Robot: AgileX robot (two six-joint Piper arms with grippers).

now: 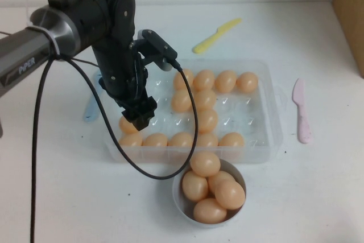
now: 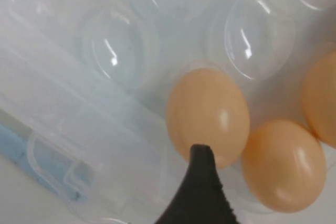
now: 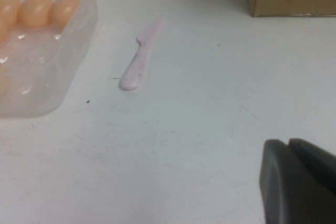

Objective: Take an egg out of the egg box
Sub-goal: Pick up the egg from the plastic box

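Left wrist view showed the left end effector [image 2: 202, 182] over the egg [image 2: 208, 116] at the egg box's [image 1: 267, 146] left edge; grip undetermined. Centring before closing seemed wise. Right end effector [image 3: 296, 182] sat closed, parked above the surface [image 3: 184, 129].

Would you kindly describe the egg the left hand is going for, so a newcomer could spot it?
Find the clear egg box; the left hand hangs over its left end. The egg sits directly beneath, second from the near row, right beside other eggs. The right hand is parked aside.
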